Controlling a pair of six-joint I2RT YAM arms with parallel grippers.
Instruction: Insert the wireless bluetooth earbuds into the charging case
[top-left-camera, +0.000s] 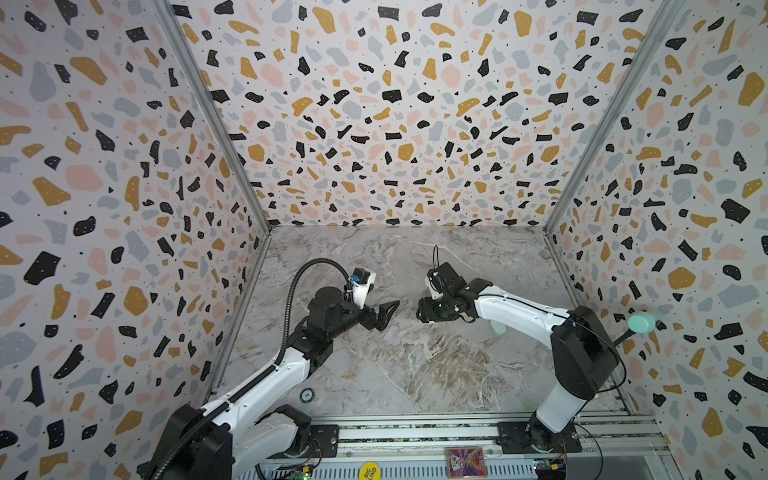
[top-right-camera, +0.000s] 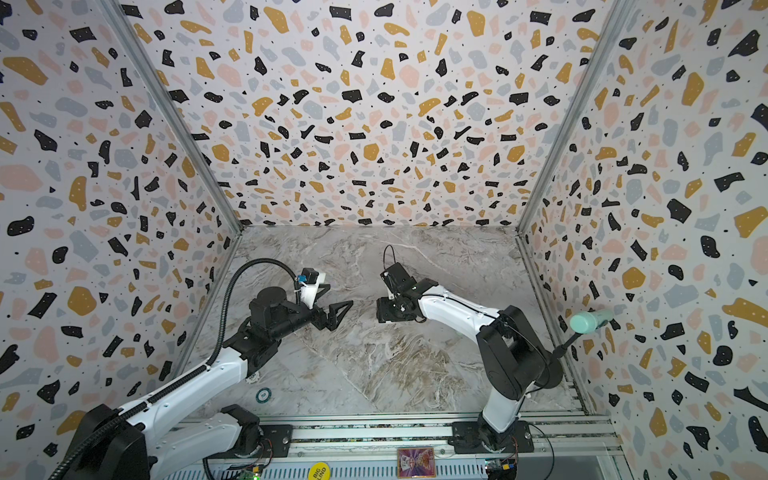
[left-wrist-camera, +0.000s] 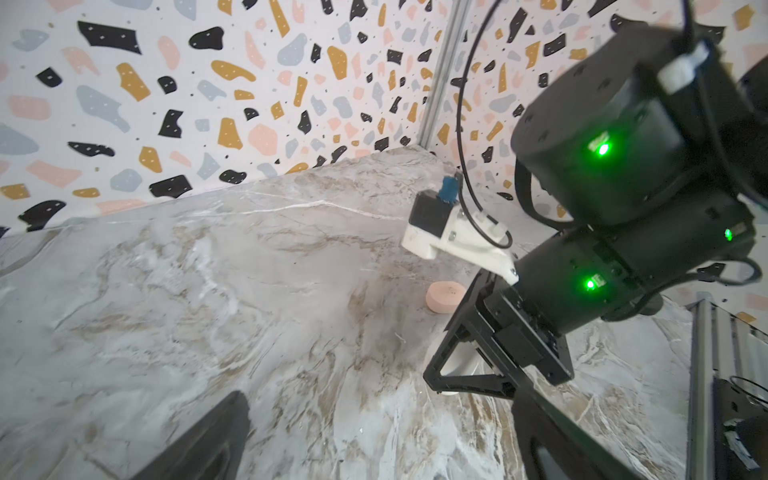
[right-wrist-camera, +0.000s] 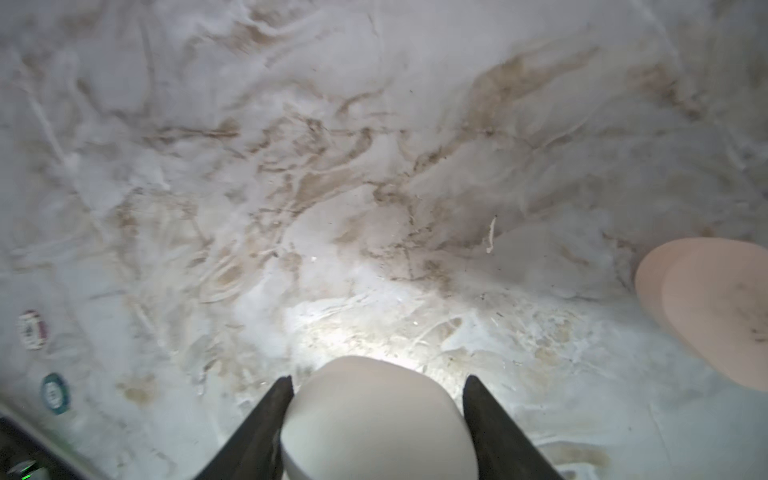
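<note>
White case (right-wrist-camera: 374, 419) is clamped in the right gripper (right-wrist-camera: 378, 380), low over mid-table. Pink case (left-wrist-camera: 444, 297) lies near it, mint case (top-left-camera: 497, 328) under the right arm. Left gripper (top-left-camera: 386, 313) is wide open and empty, left of centre. No earbuds visible anywhere. Risk: the smooth dome likely squirts out sideways under an off-centre squeeze.
</note>
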